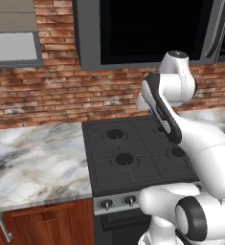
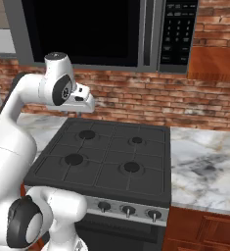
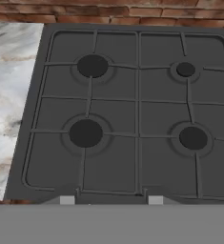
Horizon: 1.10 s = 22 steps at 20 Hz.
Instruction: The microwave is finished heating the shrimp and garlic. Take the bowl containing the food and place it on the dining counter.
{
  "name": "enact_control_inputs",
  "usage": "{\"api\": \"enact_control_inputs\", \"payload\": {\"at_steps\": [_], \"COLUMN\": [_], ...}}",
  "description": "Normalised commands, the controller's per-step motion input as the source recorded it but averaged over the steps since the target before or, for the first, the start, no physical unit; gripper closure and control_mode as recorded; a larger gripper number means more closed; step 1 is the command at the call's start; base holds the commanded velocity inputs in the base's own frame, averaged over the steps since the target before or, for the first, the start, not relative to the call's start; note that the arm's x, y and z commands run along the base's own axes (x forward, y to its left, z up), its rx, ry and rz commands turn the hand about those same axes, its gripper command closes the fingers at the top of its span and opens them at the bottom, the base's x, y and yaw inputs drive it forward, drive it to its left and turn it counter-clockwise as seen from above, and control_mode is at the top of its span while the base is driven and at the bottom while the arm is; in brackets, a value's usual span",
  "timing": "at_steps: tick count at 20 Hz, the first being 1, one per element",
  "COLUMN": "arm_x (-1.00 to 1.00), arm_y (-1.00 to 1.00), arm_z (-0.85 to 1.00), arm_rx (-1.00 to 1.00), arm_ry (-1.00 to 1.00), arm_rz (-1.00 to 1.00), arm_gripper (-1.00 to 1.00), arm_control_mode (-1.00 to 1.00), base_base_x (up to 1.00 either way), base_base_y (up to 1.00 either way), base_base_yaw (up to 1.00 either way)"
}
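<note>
The microwave (image 1: 147,28) (image 2: 87,29) hangs on the brick wall above the stove, its black glass door closed. Its long grey handle (image 2: 149,32) stands beside the keypad panel (image 2: 177,32). The bowl, shrimp and garlic are hidden behind the dark door. The dining counter is out of view. My gripper (image 2: 87,109) (image 3: 111,200) hovers over the stove below the microwave, pointing down at the burners. Its fingertips (image 3: 67,200) stand wide apart, so it is open, with nothing between them.
A black four-burner stove (image 1: 133,148) (image 2: 106,157) (image 3: 132,119) with front knobs (image 2: 128,211) lies under the hand. Marble worktop (image 1: 32,162) (image 2: 204,166) flanks it on both sides against the brick wall. A wooden cabinet (image 2: 214,63) hangs right of the microwave.
</note>
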Motion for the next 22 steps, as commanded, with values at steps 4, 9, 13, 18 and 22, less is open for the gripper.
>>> {"api": "enact_control_inputs", "payload": {"at_steps": [4, 9, 13, 18, 22], "arm_x": [-0.45, -0.75, -0.79, -0.16, 0.00], "arm_y": [0.00, 0.00, 0.00, 0.00, -0.01], "arm_z": [0.00, 0.00, 0.00, 0.00, 0.00], "arm_rx": [0.00, 0.00, 0.00, 0.00, 0.00], "arm_ry": [-0.01, -0.12, -0.21, -0.05, 0.00], "arm_rz": [0.00, 0.02, 0.02, 0.00, 0.00], "arm_gripper": [-1.00, -1.00, -1.00, -1.00, -1.00], "arm_control_mode": [-1.00, -1.00, -1.00, -1.00, 1.00], "base_base_x": [0.00, 0.00, 0.00, 0.00, -0.02], "base_base_y": [0.00, 0.00, 0.00, 0.00, -0.15], "base_base_yaw": [0.00, 0.00, 0.00, 0.00, 0.00]}}
